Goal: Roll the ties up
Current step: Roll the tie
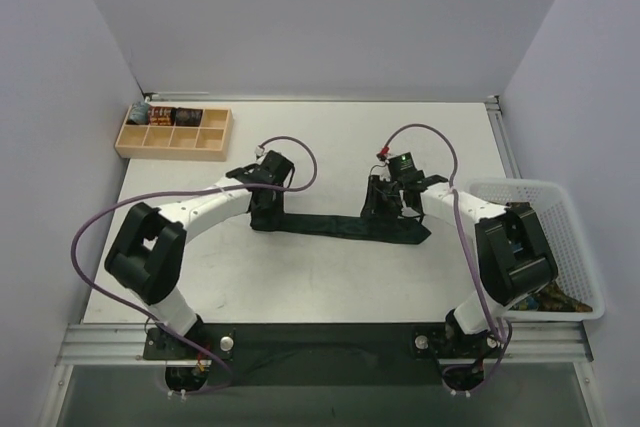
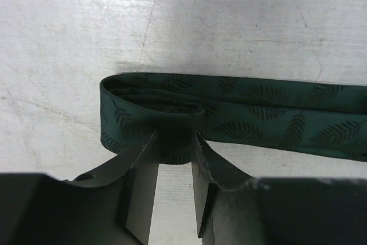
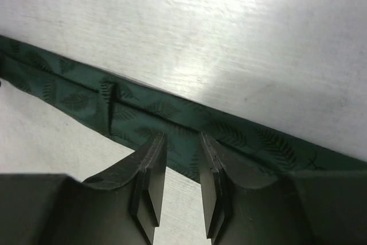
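Note:
A dark green tie (image 1: 340, 227) with a faint leaf pattern lies flat across the middle of the table, running left to right. Its left end is folded back on itself (image 2: 149, 98). My left gripper (image 1: 266, 209) (image 2: 175, 142) is at that fold, jaws apart, with the fold's near edge between the fingertips. My right gripper (image 1: 386, 207) (image 3: 182, 139) stands over the tie's (image 3: 252, 139) other part, jaws a little apart. Its fingertips are at the tie's near edge, and the tie shows between them.
A wooden compartment tray (image 1: 172, 137) sits at the back left with a few rolled ties (image 1: 165, 114) in its rear cells. A white plastic basket (image 1: 520, 185) stands at the right edge, with patterned fabric (image 1: 556, 297) in its near corner. Purple cables (image 1: 300, 162) loop above both arms.

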`<state>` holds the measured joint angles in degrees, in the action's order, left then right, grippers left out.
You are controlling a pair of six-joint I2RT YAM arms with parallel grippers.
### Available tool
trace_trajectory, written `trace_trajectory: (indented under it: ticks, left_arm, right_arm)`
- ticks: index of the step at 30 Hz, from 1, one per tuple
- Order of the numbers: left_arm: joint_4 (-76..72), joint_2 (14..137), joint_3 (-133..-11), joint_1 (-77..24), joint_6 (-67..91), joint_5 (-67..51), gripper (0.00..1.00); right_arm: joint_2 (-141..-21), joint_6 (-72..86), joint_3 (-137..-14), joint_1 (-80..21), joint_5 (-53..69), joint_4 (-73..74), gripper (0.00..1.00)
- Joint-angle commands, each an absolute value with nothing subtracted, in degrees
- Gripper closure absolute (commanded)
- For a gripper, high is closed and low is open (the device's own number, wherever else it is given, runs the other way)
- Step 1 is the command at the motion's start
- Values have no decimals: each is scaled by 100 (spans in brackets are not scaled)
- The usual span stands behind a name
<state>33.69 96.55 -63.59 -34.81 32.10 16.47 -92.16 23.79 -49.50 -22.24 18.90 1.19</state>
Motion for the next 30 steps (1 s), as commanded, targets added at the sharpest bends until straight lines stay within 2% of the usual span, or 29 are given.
trace_trajectory:
  ticks: [1, 2, 3, 7, 12, 15, 16, 18, 23, 30]
  left_arm:
    - [3313, 8975, -6548, -3226, 3340, 1389, 56]
    - [3331, 8887, -6548, -3034, 3340, 1302, 52]
    - [3366, 8799, -6539, -2876, 3340, 1118, 46]
    - [3358, 8290, -6302, -2146, 3305, 607, 33]
    - [3340, 7990, -5811, -1242, 3094, 264, 22]
    - [3314, 7823, -5460, -959, 3024, 264, 14]
    - [3296, 7744, -5371, -793, 3006, 246, 7]
    - [3243, 7673, -5195, -677, 2980, 185, 4]
    - [3147, 7436, -4642, -440, 2927, 325, 3]
    - [3076, 7357, -4351, -413, 2927, 615, 4]
  right_arm:
    - [-8868, 1646, -5492, -2390, 1951, 597, 70]
    - [-8877, 1478, -5606, -2452, 1977, 659, 67]
    - [-8920, 1285, -5929, -2626, 2012, 859, 58]
    - [-9324, 144, -6784, -3172, 1960, 1291, 41]
    - [-10238, -833, -7917, -3725, 2311, 1695, 20]
    - [-10774, -1387, -8620, -4130, 2329, 1828, 16]
    - [-11010, -1484, -8761, -4305, 2347, 1828, 16]
    - [-11240, -1721, -9183, -4447, 2408, 1846, 14]
    - [-12005, -1977, -10061, -4859, 2479, 1863, 13]
    - [-12761, -2188, -10687, -5097, 2584, 1872, 14]
